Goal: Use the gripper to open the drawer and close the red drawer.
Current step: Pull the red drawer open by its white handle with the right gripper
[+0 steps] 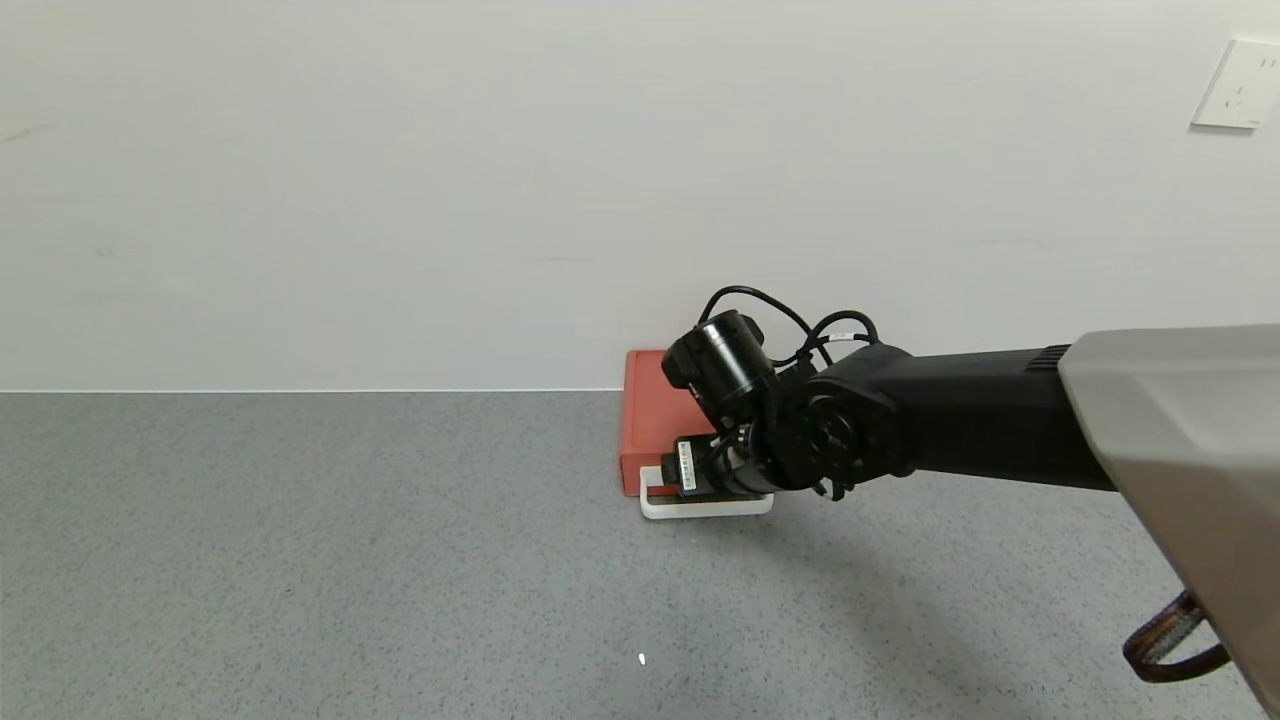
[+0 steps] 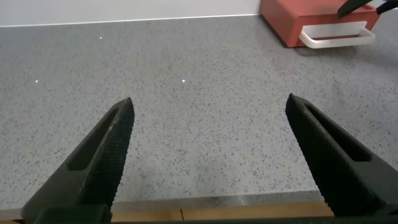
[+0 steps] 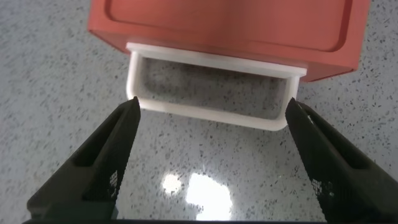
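The orange-red drawer box point(image 1: 650, 415) stands on the grey table against the white wall, its tray pushed in and its white loop handle point(image 1: 700, 508) facing me. My right gripper point(image 1: 705, 480) hangs just above the handle. In the right wrist view the gripper point(image 3: 211, 112) is open, its fingertips level with the front bar of the handle point(image 3: 211, 115) and as wide as it, not touching the box point(image 3: 224, 28). My left gripper point(image 2: 210, 109) is open and empty high over the near table edge; the box point(image 2: 292, 22) and handle point(image 2: 336, 34) lie far off in its view.
The grey speckled table point(image 1: 300, 550) meets the white wall behind the box. A wall socket point(image 1: 1240, 85) sits at the upper right. A brown strap loop point(image 1: 1170, 640) hangs by my right forearm. The table's wooden front edge point(image 2: 217, 211) shows in the left wrist view.
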You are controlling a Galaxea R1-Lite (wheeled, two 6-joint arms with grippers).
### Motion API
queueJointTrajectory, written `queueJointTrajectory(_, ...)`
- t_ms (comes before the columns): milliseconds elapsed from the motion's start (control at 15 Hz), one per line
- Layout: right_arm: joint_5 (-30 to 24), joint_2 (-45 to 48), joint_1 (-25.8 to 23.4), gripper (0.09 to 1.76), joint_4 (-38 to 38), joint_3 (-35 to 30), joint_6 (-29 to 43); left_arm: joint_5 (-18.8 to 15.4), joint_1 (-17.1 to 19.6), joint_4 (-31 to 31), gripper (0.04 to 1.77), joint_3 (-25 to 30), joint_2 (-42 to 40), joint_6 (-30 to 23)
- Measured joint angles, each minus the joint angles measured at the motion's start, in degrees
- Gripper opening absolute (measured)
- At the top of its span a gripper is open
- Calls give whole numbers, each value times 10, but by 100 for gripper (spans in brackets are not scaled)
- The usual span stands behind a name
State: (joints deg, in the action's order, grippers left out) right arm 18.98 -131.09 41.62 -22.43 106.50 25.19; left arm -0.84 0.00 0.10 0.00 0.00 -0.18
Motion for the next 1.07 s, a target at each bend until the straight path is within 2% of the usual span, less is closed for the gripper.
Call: queueJointTrajectory(1067,15,-71,-6,171,0,50,41,2,0,0,175,0,0,1)
